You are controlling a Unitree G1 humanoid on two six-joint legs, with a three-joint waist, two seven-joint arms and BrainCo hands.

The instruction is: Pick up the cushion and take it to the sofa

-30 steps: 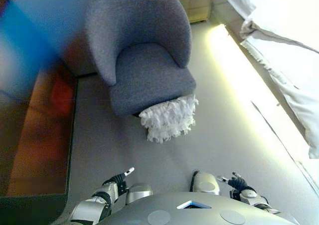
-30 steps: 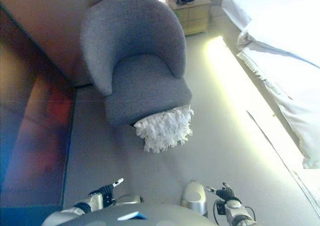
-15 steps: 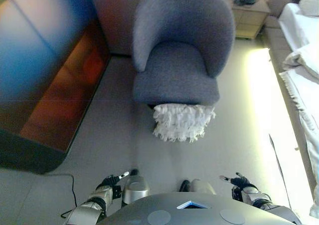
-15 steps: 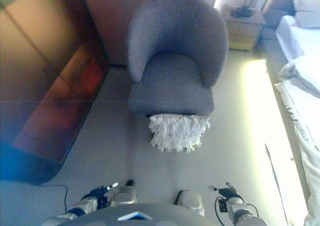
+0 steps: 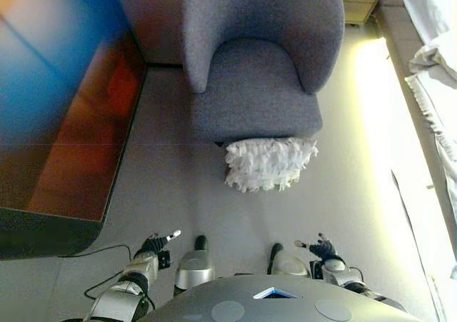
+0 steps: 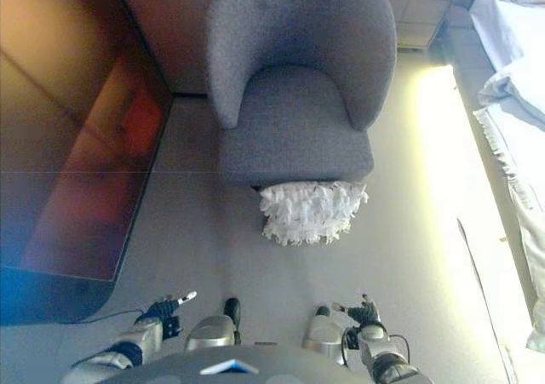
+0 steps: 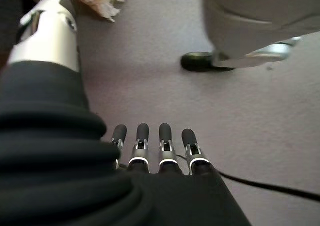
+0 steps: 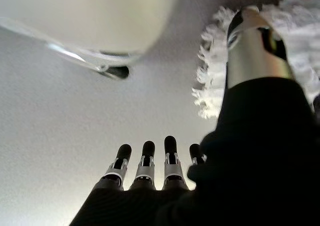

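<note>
Overhead, the cushion (image 5: pixel 270 163) lay on the floor against the front of the chair (image 5: pixel 257 58), well ahead of both low, empty hands: the approach step, nothing grasped. In the wrist views, the left hand (image 7: pixel 150 151) and right hand (image 8: pixel 150 166) showed straight, relaxed fingers; next, I judged, both must close in and reach down to the cushion.

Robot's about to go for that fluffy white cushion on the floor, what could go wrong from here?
The white shaggy cushion lies against the front of the grey armchair, so a reaching hand may bump the seat. Both the left hand and right hand are open and far off. Loose fringe may slip from fingers.
</note>
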